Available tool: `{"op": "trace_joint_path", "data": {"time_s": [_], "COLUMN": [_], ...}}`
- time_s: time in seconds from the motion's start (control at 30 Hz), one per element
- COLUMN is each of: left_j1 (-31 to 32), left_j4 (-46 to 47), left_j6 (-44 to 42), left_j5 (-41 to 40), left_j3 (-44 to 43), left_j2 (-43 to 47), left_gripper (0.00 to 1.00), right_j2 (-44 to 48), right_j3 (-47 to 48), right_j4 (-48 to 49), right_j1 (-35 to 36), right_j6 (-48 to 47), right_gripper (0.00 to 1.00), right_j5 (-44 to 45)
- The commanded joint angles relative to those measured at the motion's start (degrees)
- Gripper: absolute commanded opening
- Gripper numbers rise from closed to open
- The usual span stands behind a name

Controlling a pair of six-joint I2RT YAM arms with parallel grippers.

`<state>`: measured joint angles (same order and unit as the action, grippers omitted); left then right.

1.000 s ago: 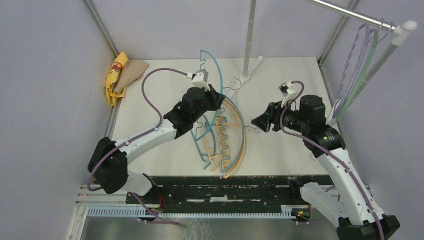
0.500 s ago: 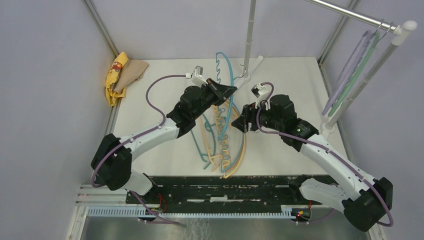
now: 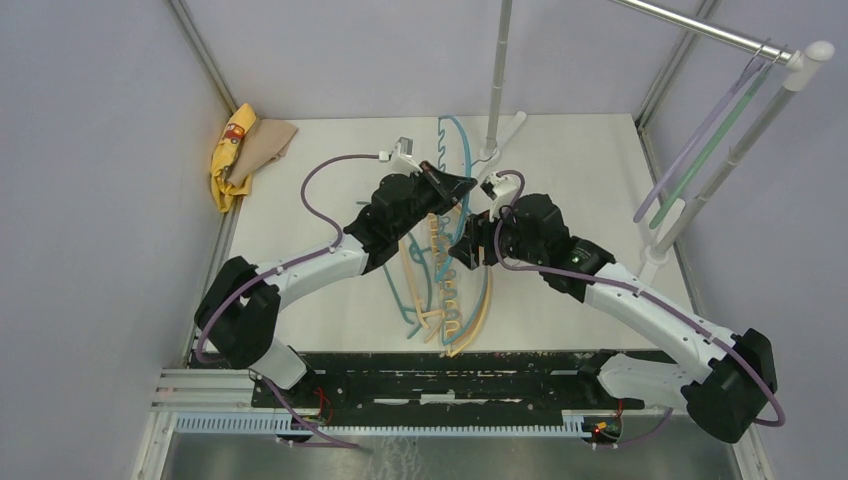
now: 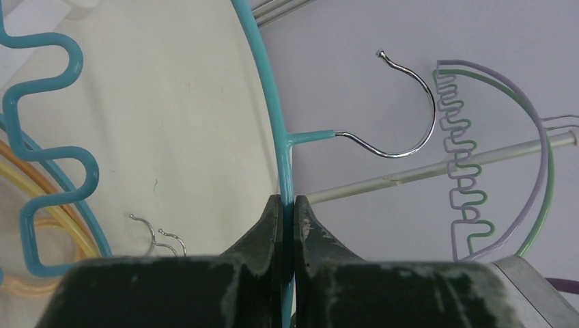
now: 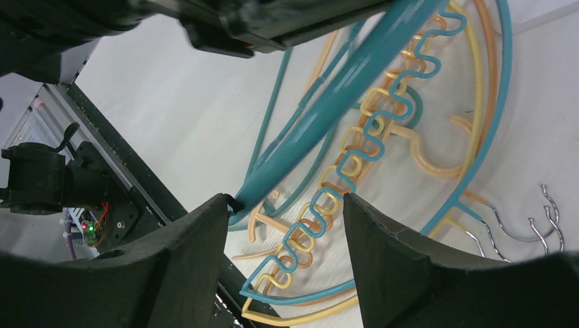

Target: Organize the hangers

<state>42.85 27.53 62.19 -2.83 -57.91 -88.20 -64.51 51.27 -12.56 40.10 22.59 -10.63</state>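
Observation:
My left gripper is shut on a teal hanger, pinching its thin arc just below the metal hook. This hanger is lifted off the table and stands on edge. My right gripper is open right beside it. The held teal bar runs above the right jaws, and its end touches the left fingertip. Several teal, tan and yellow hangers lie piled on the table below. A lilac and a green hanger hang on the rail.
The rack's upright pole and its white foot stand just behind both grippers. The rail crosses the back right corner. A yellow-and-tan cloth lies at the back left. A black strip lines the near table edge.
My right arm has swung left, from the rack side to the lifted teal hanger. My left gripper has turned that hanger from flat onto its edge. The hung hangers have swung.

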Motion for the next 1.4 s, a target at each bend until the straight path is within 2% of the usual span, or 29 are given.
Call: {"op": "trace_joint_path", "data": {"time_s": [0.0,0.17,0.63,0.7,0.83,1.0,1.03,1.07,1.13,1.2,1.23,1.37], "left_j1": [0.9,0.9,4.2,4.6,4.6,4.5,4.5,4.6,4.5,4.5,4.5,4.5], "left_j4": [5.5,4.4,11.2,11.8,12.4,9.7,8.2,6.5,3.7,1.4,0.4,-3.0], "left_j6": [0.8,-0.8,10.2,11.0,11.2,5.4,2.8,-0.2,-5.6,-11.0,-14.2,-22.4], "left_j5": [-2.1,-3.0,-0.8,-0.3,0.1,0.6,0.9,1.3,1.5,1.1,1.0,2.0], "left_j3": [-3.6,-4.6,-3.9,-3.8,-3.2,-2.7,-2.9,-2.8,-1.8,0.4,1.6,7.3], "left_j2": [0.4,0.3,1.5,1.7,2.7,5.7,6.6,7.9,10.9,14.6,16.6,25.8], "left_gripper": [0.03,0.03,0.03,0.03,0.03,0.03,0.09,0.21,0.51,0.89,0.99,0.99], "right_j2": [1.5,4.3,-3.3,-2.9,-1.9,1.2,2.0,2.7,4.4,6.2,7.1,9.8], "right_j3": [4.2,4.0,2.8,2.5,2.2,1.2,1.0,0.8,0.8,0.7,1.0,3.7], "right_j4": [-0.5,-2.7,4.9,5.0,2.6,-1.0,-1.9,-2.5,-4.0,-4.8,-5.4,-9.8], "right_j1": [2.0,2.1,2.4,2.4,2.3,2.3,2.3,2.4,2.3,2.3,2.3,2.3], "right_j6": [-1.2,-2.6,-0.1,-0.2,-0.9,-1.4,-1.3,-1.1,-0.9,-0.8,-0.8,-0.9], "right_gripper": [0.7,0.72,0.7,0.62,0.32,0.1,0.08,0.07,0.01,0.01,0.01,0.01], "right_j5": [3.4,5.5,6.3,7.3,11.4,18.4,20.3,21.7,25.0,26.5,27.4,30.6]}}
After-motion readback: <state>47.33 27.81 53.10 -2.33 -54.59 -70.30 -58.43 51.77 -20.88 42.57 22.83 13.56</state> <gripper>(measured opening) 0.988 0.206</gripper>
